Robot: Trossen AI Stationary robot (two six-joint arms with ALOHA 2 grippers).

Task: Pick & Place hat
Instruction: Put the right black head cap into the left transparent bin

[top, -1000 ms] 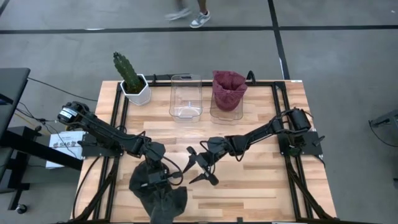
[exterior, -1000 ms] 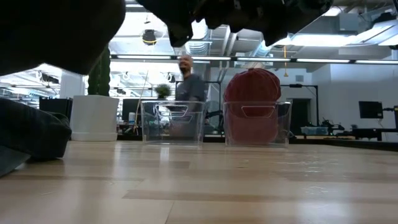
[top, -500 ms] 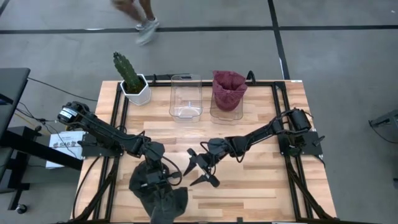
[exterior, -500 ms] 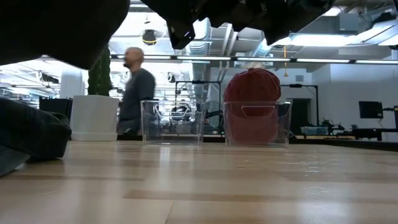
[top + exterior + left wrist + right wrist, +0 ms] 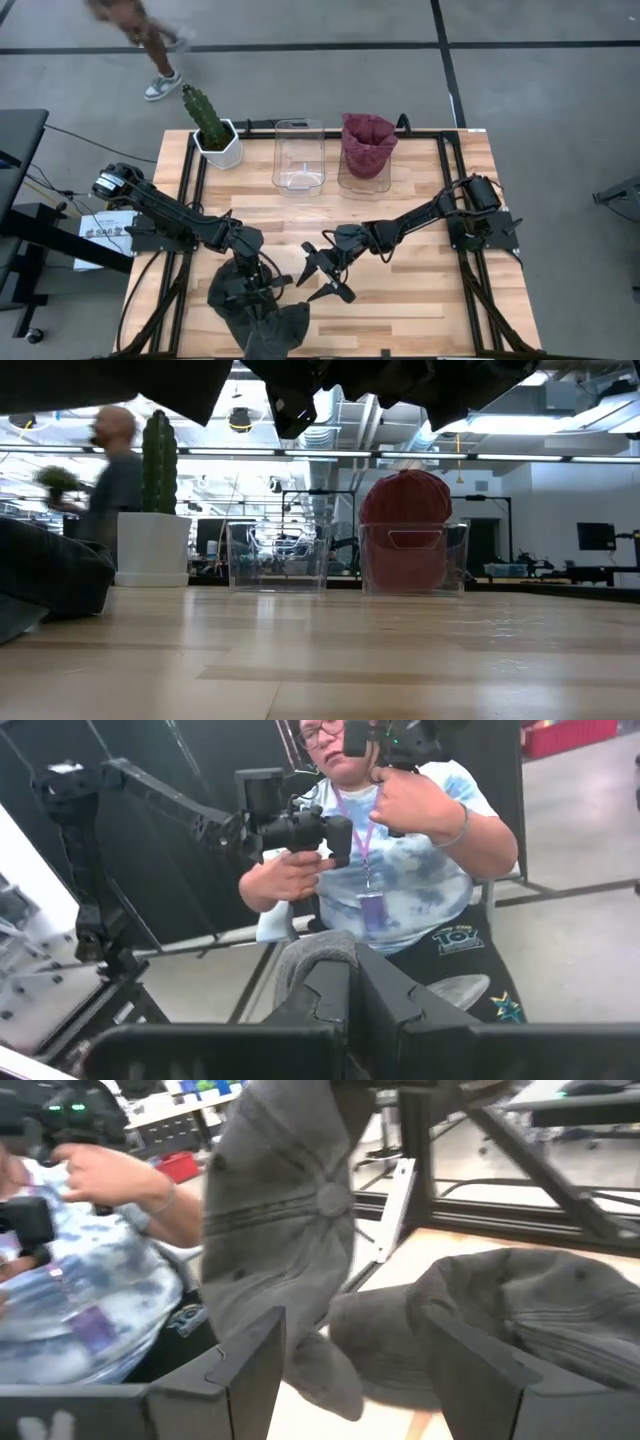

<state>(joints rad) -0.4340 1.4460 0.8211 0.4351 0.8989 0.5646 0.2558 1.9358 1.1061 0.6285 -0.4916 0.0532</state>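
- Lifting one grey cap (image 5: 290,1230) off the pile of grey hats (image 5: 255,310), lower left of the high view, w/ my left gripper (image 5: 262,290) clamped tight on its cloth; wrist view shows fabric pinched between the fingers (image 5: 320,995).
- My right gripper (image 5: 322,273) hangs just beside it, lower centre, jaws spread wide, holding nothing.
- Do it well, I reckon: raise slow so the hat below doesn't drag up too.
- Bring the right jaws onto the hanging crown before any handover.
- Likely target: empty clear bin (image 5: 299,155), upper centre; next bin (image 5: 364,180) already has a maroon hat (image 5: 367,143).
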